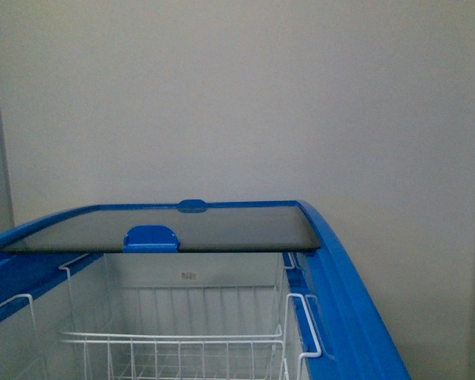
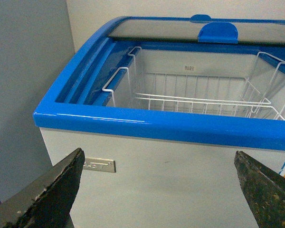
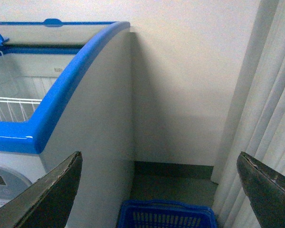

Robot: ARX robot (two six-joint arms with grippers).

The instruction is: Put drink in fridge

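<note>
Inside the fridge (image 1: 356, 317), under the glass lid (image 1: 166, 229) slid back toward twelve o'clock, the wire basket (image 1: 174, 344) sits open to reach. The left gripper (image 2: 159, 190) and right gripper (image 3: 159, 190) both hang spread wide, holding nothing. The drink is not in view anywhere; it may lie in the blue basket (image 3: 166, 216) on the floor at the right wrist view's six o'clock. Reaching down blind risks striking the fridge's corner.

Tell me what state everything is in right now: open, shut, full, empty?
fridge: open.
sliding glass lid: pushed to the far end.
wire basket: nothing seen in the part visible.
left gripper: open, holding nothing.
right gripper: open, holding nothing.
blue plastic basket: on the floor, contents hidden.
</note>
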